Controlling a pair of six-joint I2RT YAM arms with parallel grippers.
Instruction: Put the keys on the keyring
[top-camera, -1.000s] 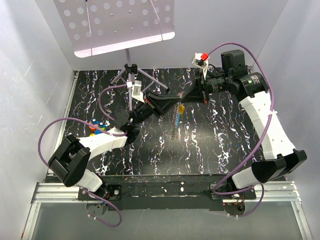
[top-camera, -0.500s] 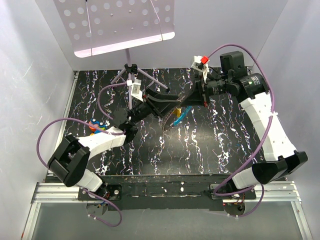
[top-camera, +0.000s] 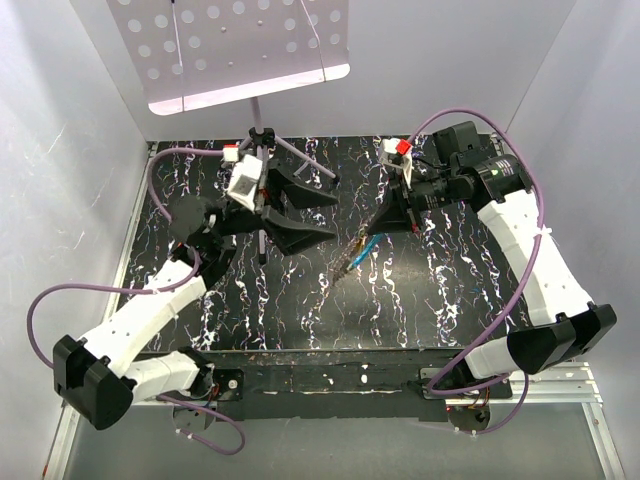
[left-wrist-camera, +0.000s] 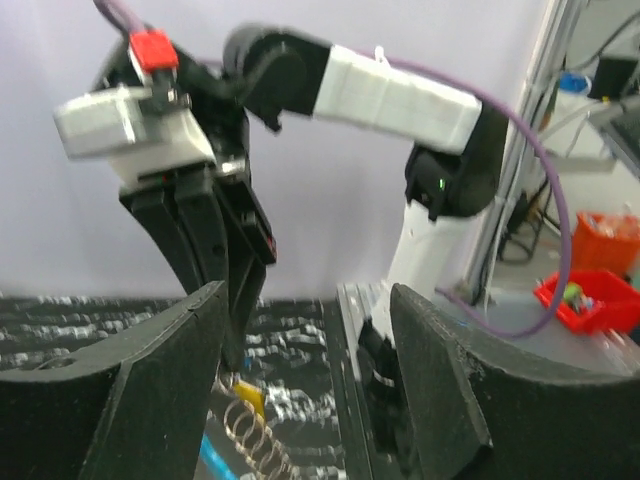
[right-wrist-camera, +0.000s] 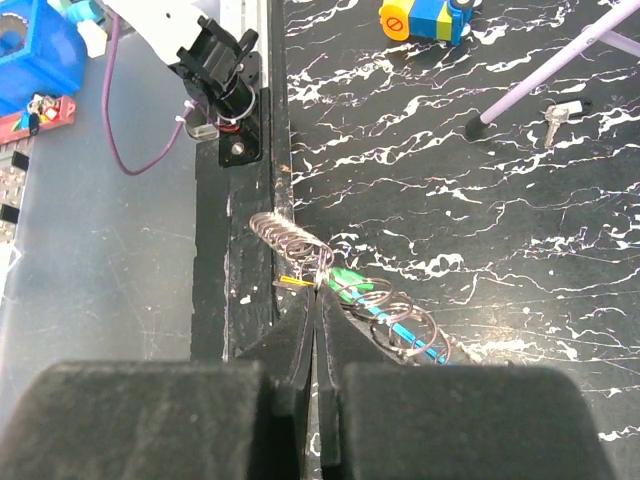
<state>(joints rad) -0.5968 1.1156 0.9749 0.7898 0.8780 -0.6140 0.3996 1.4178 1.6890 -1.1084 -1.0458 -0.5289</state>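
Note:
My right gripper (right-wrist-camera: 318, 290) is shut on the keyring (right-wrist-camera: 290, 240), a chain of linked wire rings that sags on either side of its tips. The yellow key (right-wrist-camera: 293, 282) sits edge-on at the tips. The blue key (right-wrist-camera: 400, 325) shows as a thin strip among the rings, next to a green piece. From above, the keyring (top-camera: 350, 258) hangs from the right gripper (top-camera: 372, 233) in the air, well above the mat. My left gripper (top-camera: 320, 212) stands open and empty to its left, apart from the rings. In the left wrist view the left gripper (left-wrist-camera: 305, 330) frames the yellow key (left-wrist-camera: 245, 395).
A purple tripod stand (top-camera: 262, 135) with a perforated board (top-camera: 240, 45) stands at the back. Coloured toy blocks (right-wrist-camera: 425, 15) and a small silver key (right-wrist-camera: 558, 113) lie on the mat. The table's near edge (right-wrist-camera: 240, 250) runs below the rings.
My left gripper has opened, let go of the rings and drawn back to the left. The ring chain now hangs from the right gripper alone, which has dropped slightly.

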